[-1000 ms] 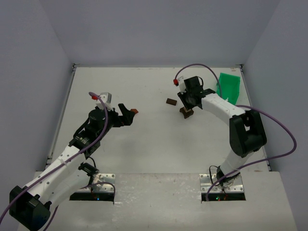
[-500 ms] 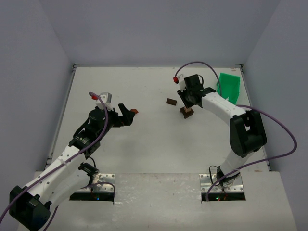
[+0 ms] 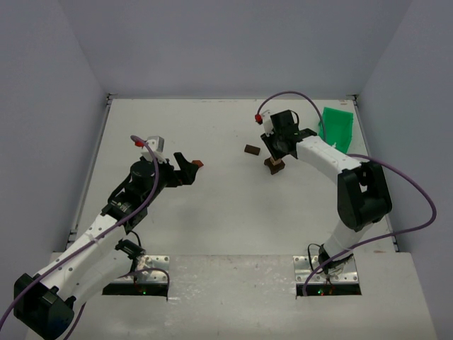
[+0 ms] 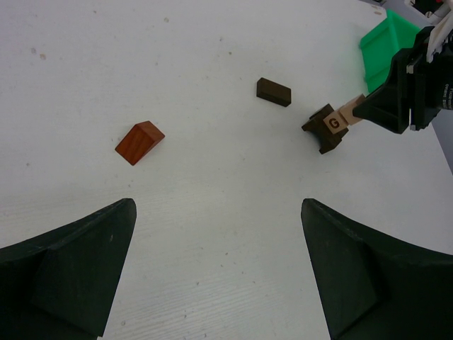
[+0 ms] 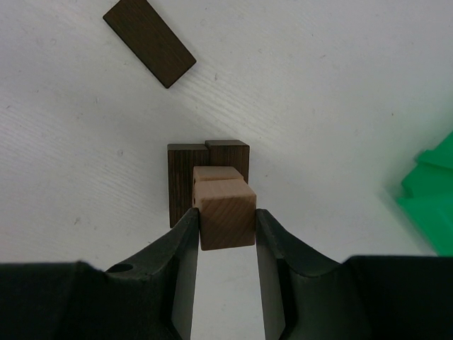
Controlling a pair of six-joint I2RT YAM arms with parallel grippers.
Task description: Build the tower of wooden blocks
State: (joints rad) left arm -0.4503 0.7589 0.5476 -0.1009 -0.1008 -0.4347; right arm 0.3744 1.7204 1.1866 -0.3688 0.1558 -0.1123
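white table (image 3: 212, 205), walled on three sides, both arms bolted at its near edge. green plastic bin (image 3: 337, 127) at the far right corner, just behind the right arm.

left gripper (image 4: 218, 205) hangs over the left-centre of the table, fingers (image 4: 78, 262) spread wide with nothing between them. right gripper (image 5: 226, 212) reaches toward the middle of the table, jaws clamped on the light tan block (image 5: 225, 212); the left wrist view shows a letter g on a second tan block beneath it.

dark notched block (image 5: 185, 177) stands on the table right of centre. lower tan block sits over its top, tilted; cannot tell whether the two touch.

flat dark block (image 4: 273, 91) lies on the table near the notched one, on its left and apart from it.

reddish-brown wedge (image 4: 140, 142) lies alone well to the left, just ahead of the left gripper's fingertips.
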